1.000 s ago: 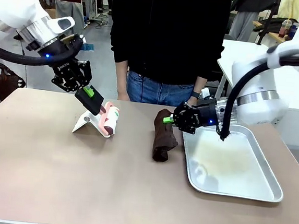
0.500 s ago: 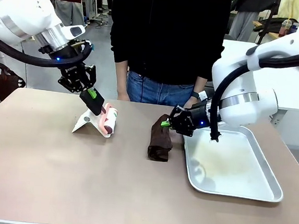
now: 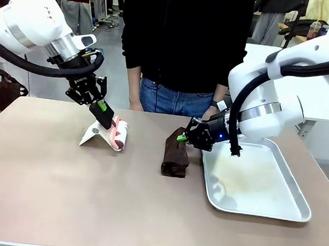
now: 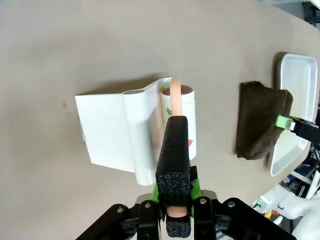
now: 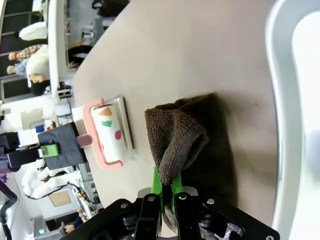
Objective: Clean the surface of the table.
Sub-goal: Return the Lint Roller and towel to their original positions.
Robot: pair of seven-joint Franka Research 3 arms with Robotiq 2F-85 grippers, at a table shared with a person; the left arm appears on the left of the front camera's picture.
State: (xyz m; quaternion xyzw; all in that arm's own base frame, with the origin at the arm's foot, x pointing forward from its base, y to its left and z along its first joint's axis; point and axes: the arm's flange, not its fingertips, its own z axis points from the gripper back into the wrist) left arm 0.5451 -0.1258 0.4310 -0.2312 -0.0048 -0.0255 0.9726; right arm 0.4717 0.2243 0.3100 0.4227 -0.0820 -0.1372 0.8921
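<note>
**Both my grippers clamped, cloth drawn a little leftward**

My left gripper (image 3: 103, 111) is closed tight on the pink handle of the lint roller (image 3: 119, 133), whose pink-and-white drum rests against its white stand (image 3: 96, 135) on the table (image 3: 89, 197). Compared with a second ago, that arm has swung lower and farther back on my left, and the roller sits slightly more upright.

My right gripper (image 3: 181, 137) is pinched shut on the upper fold of the brown cloth (image 3: 175, 155), which lies on the taupe top just beside the silver tray (image 3: 272, 208). Since the earlier frame the gripper has shifted left, away from the tray, and the cloth has slid with it.

A person (image 3: 186, 44) stands at the far edge.
</note>
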